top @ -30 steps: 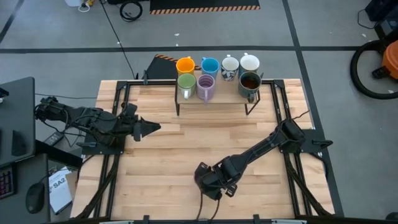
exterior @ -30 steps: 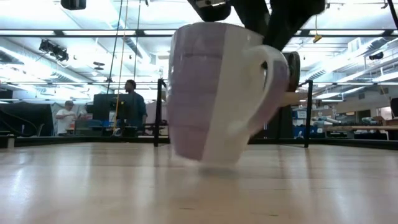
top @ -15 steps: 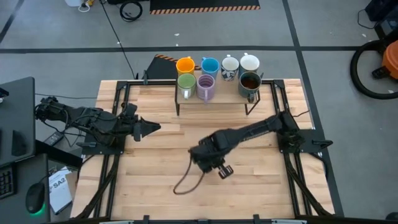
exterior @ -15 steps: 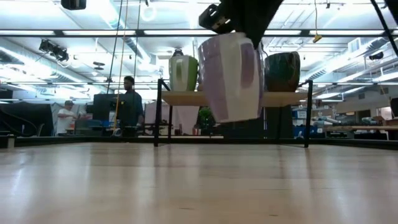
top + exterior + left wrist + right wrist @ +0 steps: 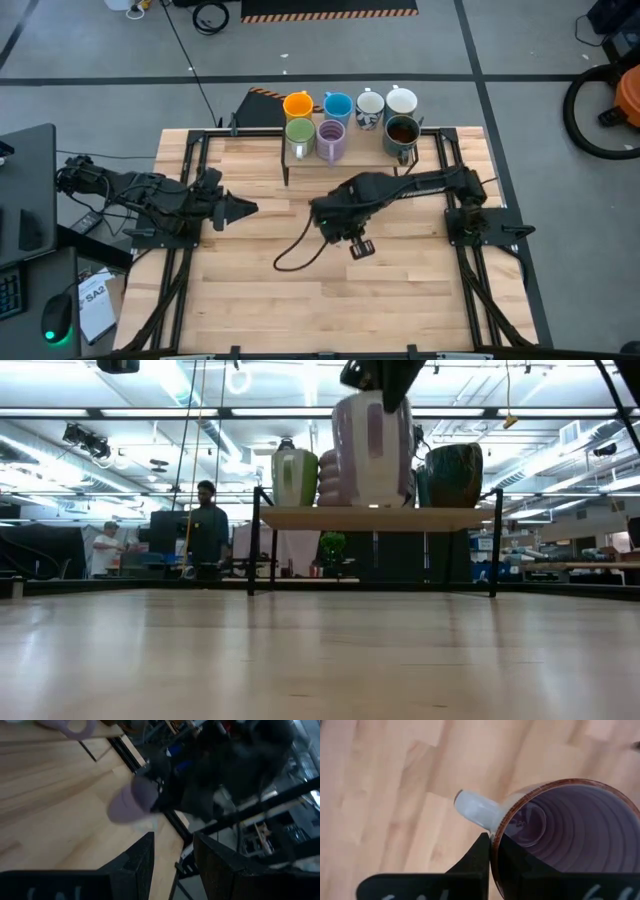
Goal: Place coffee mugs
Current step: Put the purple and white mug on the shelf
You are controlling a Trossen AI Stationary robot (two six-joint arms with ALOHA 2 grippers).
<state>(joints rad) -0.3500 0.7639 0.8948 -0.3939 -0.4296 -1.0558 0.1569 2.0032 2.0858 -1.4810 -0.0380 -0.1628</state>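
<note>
My right gripper (image 5: 337, 216) hangs over the table's middle, shut on a lilac mug (image 5: 372, 450) that the arm hides in the high view. The left wrist view also catches this mug (image 5: 132, 802). Further mugs stand on a small rack (image 5: 345, 160) at the far edge: orange (image 5: 298, 104), blue (image 5: 338, 104), two white (image 5: 385, 102), green (image 5: 299, 132), lilac (image 5: 331, 137) and dark (image 5: 401, 132). At the table's left side my left gripper (image 5: 245, 207) stands open, with nothing between its fingers. My right gripper pinches the lilac mug's rim (image 5: 492, 839) right beside the handle (image 5: 475, 810), one finger inside the mug and one outside. The fingers come from above, pointing down. The mug hangs upright below them, lifted clear of the table.
A black cable (image 5: 300, 250) hangs in a loop from the right arm over the table's middle. A desk with a screen (image 5: 25, 190) stands past the left edge. Two people (image 5: 205, 525) stand in the room behind the table. Bare wood lies in front of the rack.
My right gripper has gone up and from the near edge toward the rack, rolling its wrist, fingers shut throughout. The lilac mug, low and tilted by the tabletop a second ago, now hangs upright and high, level with the rack's mugs.
</note>
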